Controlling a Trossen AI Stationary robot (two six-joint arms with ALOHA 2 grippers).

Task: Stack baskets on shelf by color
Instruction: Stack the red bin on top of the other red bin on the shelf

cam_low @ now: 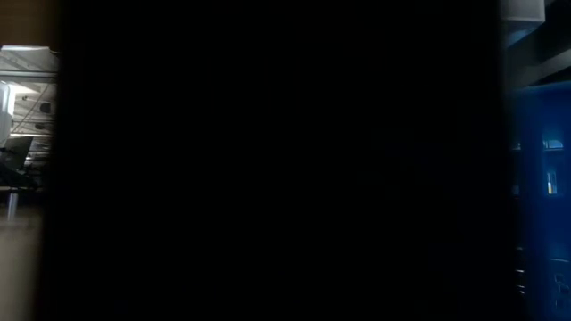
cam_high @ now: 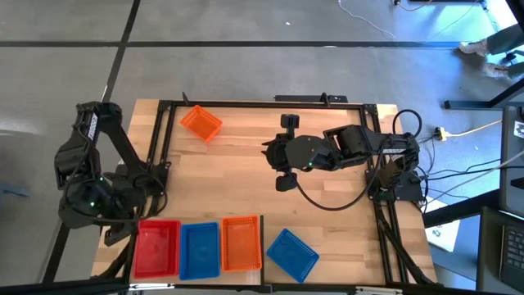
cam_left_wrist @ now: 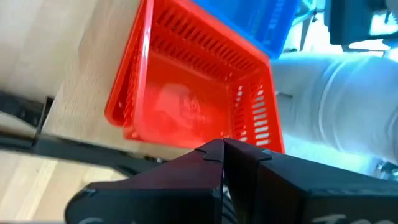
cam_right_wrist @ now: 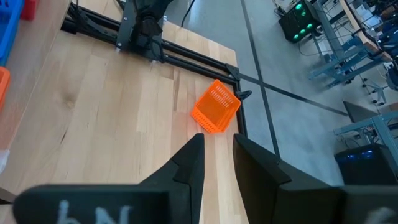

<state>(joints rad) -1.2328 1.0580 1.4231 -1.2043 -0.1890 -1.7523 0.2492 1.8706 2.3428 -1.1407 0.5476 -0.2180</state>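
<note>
Three baskets stand side by side at the table's near edge: red (cam_high: 157, 247), blue (cam_high: 199, 250) and orange (cam_high: 241, 243). In the left wrist view the red basket (cam_left_wrist: 186, 93) rests by its bottom on a pale panel (cam_left_wrist: 87, 81), with blue behind it. A loose blue basket (cam_high: 292, 254) lies askew to their right. A loose orange basket (cam_high: 201, 122) (cam_right_wrist: 216, 106) lies near the far edge. My left gripper (cam_high: 123, 232) (cam_left_wrist: 224, 149) is shut, toward the red basket's left end. My right gripper (cam_high: 270, 153) (cam_right_wrist: 217, 155) is open above mid-table, pointing toward the orange basket. My left gripper has its shut fingertips (cam_left_wrist: 214, 148) in line with the red basket's end wall (cam_left_wrist: 249, 124) in the left wrist view, coming from the table's left. I cannot tell how high they are or whether they touch it. The basket sits flat on the panel.
A black frame (cam_high: 155, 147) runs along the table's left, far and right edges. Cables (cam_high: 327, 201) trail under the right arm. Bare wooden tabletop (cam_high: 229, 180) lies between the loose orange basket and the row. The low view is almost wholly dark.
</note>
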